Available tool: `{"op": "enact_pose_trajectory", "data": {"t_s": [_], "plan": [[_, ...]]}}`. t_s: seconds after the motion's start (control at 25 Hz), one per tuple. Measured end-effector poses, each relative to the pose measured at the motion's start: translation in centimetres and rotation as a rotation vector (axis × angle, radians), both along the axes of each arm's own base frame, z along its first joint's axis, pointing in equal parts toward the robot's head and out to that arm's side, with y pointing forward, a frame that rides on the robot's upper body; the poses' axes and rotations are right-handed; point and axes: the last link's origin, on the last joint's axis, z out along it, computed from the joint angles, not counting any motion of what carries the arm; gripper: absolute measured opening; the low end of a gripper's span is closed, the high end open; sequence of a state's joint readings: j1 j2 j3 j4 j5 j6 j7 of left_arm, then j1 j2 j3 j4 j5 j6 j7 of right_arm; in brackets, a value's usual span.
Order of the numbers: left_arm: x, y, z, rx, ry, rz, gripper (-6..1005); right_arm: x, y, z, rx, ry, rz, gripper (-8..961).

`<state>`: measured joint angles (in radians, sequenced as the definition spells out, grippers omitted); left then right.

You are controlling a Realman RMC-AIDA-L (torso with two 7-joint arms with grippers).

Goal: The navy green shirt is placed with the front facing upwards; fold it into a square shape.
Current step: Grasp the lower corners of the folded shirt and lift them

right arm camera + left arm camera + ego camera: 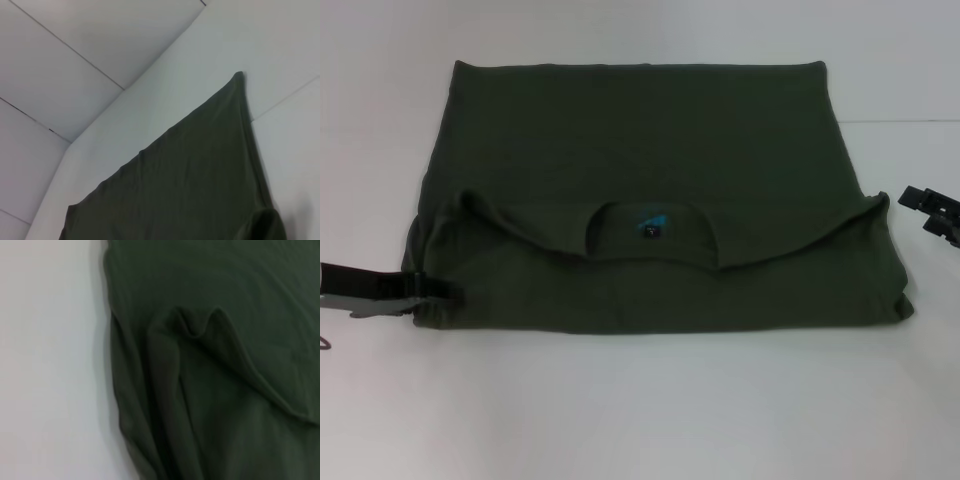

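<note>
navy green shirt folded, left tool seemingly touching

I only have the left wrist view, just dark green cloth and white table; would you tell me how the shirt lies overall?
Observer: The dark olive-green cotton shirt is folded into a wide rectangle, collar opening facing up.
Operator: Where is my left gripper?
Observer: The left gripper sits at the shirt's near left corner, touching the edge.
Operator: And the right one?
Observer: The right gripper hangs just off the shirt's right edge, apart from it.

right tool cut off by frame edge, shirt lettering hidden
</note>
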<state>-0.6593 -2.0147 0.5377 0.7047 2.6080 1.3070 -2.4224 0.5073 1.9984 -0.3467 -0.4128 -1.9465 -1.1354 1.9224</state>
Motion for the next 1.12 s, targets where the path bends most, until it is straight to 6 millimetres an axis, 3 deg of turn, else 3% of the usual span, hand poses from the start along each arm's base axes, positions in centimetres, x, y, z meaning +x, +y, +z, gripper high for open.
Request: {"op": "enact_pose_trajectory", "data": {"t_s": [0.4, 0.6, 0.84, 1.12], "plan": [[-0.2, 0.2, 0.2, 0.014, 0.023, -0.018, 313, 0.0, -0.1, 0.3, -0.007, 0.004, 0.006, 827], [-0.1, 0.2, 0.3, 0.012, 0.026, -0.028, 81, -0.6, 0.0, 1.7, -0.088, 0.011, 0.035, 826], [0.1, 0.3, 0.4, 0.014, 0.02, -0.041, 46, -1.5, 0.5, 4.5, -0.327, -0.049, -0.015, 825], [0.1, 0.3, 0.4, 0.013, 0.02, -0.043, 47, -2.8, 1.3, 7.7, -0.464, -0.109, -0.083, 824]]}}
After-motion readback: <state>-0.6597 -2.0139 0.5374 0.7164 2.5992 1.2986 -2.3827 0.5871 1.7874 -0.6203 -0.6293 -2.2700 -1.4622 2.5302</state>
